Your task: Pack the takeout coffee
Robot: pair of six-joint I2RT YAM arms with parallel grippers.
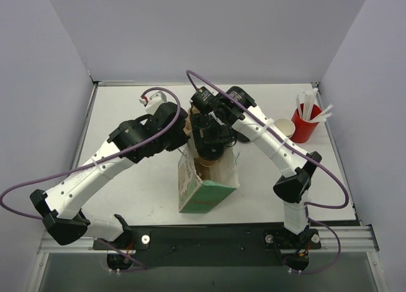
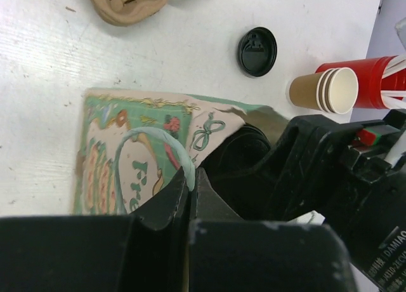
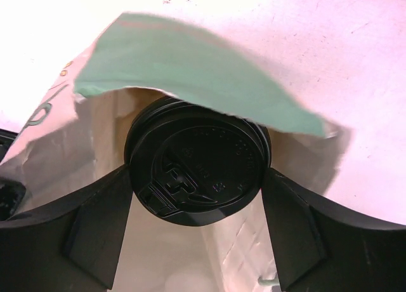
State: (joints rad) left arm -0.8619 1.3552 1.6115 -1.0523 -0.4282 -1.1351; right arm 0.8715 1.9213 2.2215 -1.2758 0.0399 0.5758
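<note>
Takeout coffee (image 3: 190, 159) is clamped between the right gripper (image 3: 198, 200) fingers (image 3: 101, 222), one on each side just under its black lid (image 3: 219, 139). It is held upright in the mouth of the paper bag (image 1: 206, 190). The bag stands mid-tabletop (image 1: 127, 108), somewhat toward the near edge.

The left gripper (image 2: 190, 178) fingers are pressed together on the bag's pale green handle (image 2: 149, 134), so the mouth is held open.

Handling, judged:
- Kraft cup is light and thin-walled, and would be crushed by a hard squeeze mid-body.
- Best hold is the current one, high up, where the rolled rim and lid stiffen the wall.
- Lid looks press-fit, so it could be popped off by a knock against the bag edge or by sideways squeeze.
- Fill level can't be told. Contents should be assumed, and the cup carried upright and set down flat.
- Bag is soft paper and is likely to sag once the handle is released.

Spare brown cups (image 2: 323, 90) lie beside the red cup (image 1: 303, 126) near the far right corner. They are not the target.
</note>
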